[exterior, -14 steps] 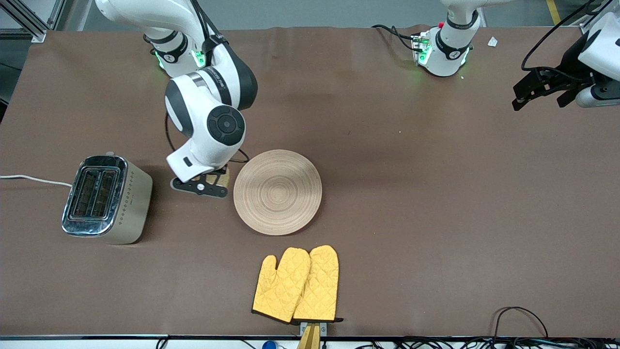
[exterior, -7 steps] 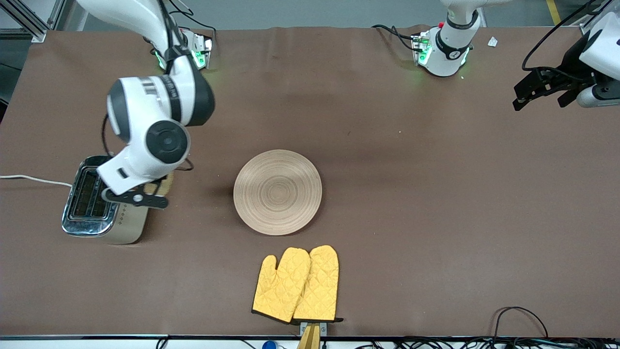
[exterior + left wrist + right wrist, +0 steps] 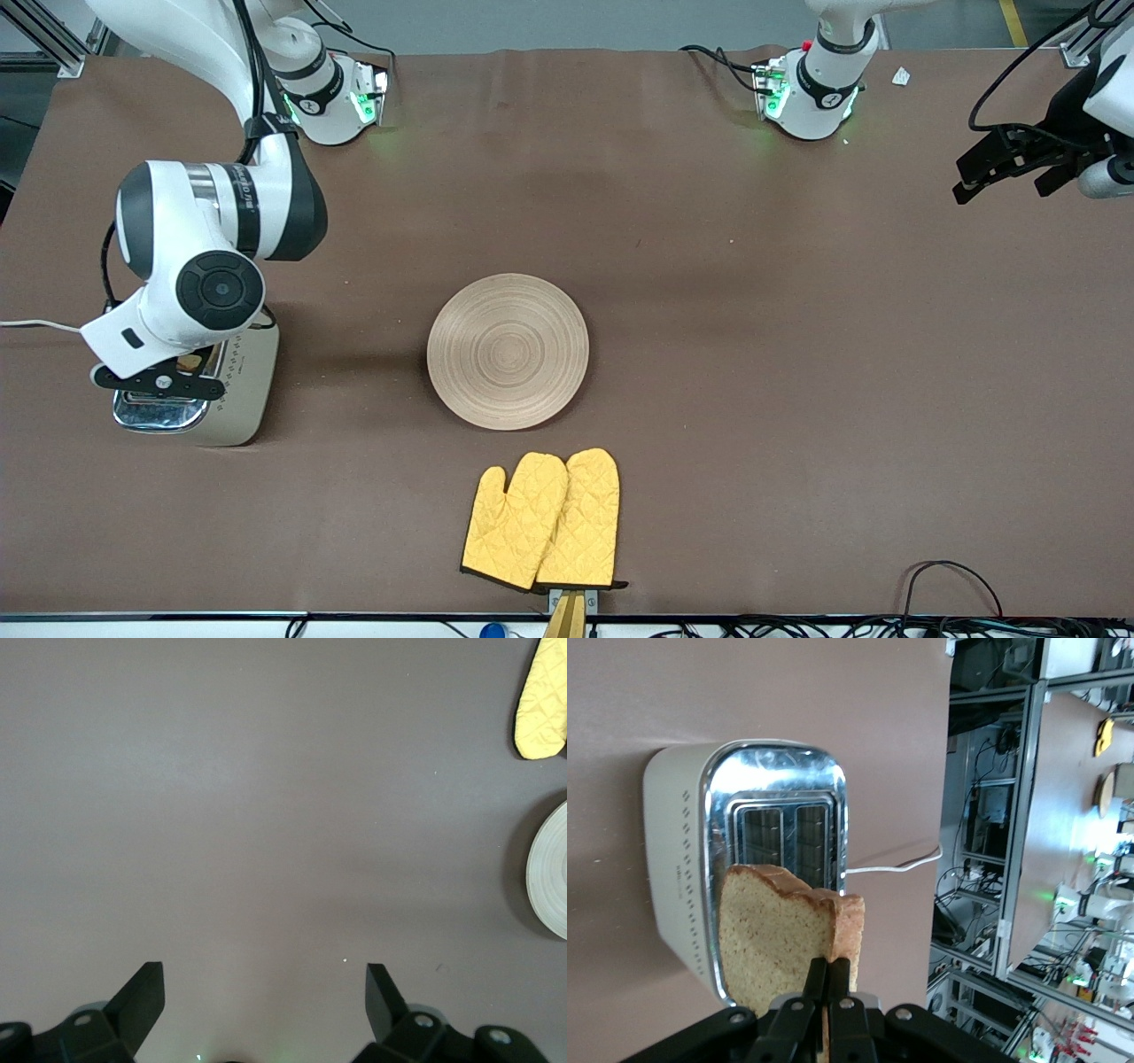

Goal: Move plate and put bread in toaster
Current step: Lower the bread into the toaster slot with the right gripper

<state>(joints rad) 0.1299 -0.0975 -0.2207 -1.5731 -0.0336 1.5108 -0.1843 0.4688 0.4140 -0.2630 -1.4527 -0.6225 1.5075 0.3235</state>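
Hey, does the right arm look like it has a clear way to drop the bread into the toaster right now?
Probably yes. The right hand, shut on the bread, hangs over the toaster, whose two slots show open and empty, with nothing between slice and slots. The left hand waits, open, at its end of the table.

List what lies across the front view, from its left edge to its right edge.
toaster with the right gripper over it → plate → oven mitts → left gripper
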